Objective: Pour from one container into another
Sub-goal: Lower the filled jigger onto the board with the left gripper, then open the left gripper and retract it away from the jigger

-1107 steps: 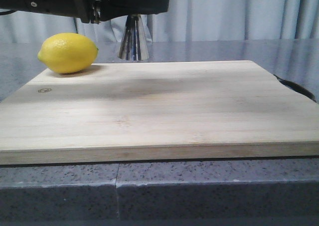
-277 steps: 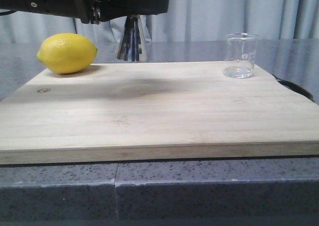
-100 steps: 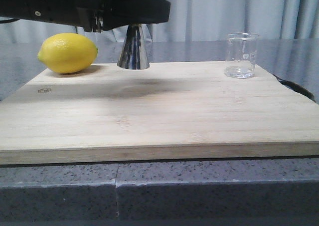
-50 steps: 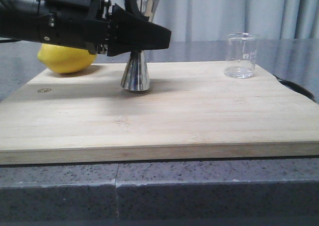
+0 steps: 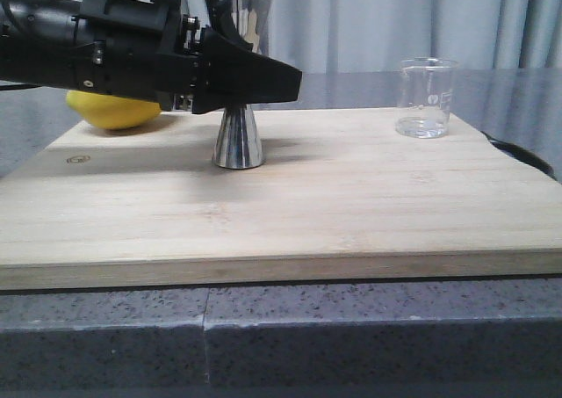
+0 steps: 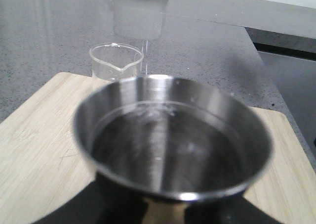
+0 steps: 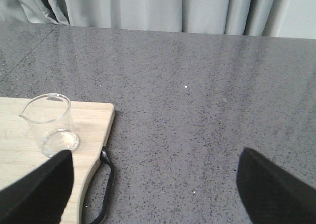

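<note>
Beaker (image 5: 426, 97) at the right of the front frame, upright on the cutting board (image 5: 290, 196), untouched and apparently near empty; jigger (image 5: 239, 137) left of centre, base resting on the same board, well apart from the beaker, so pouring judged already over. Left pincer (image 5: 263, 75) reaching in level from the left edge, clamped on the jigger's waist. Right pincer (image 7: 148, 184) spread wide and empty at the bottom of its wrist frame, near the beaker, over the bench (image 7: 207, 85).

Matte black left arm (image 5: 97, 51), small silver screws, tapered black claw (image 5: 255, 75)
</note>
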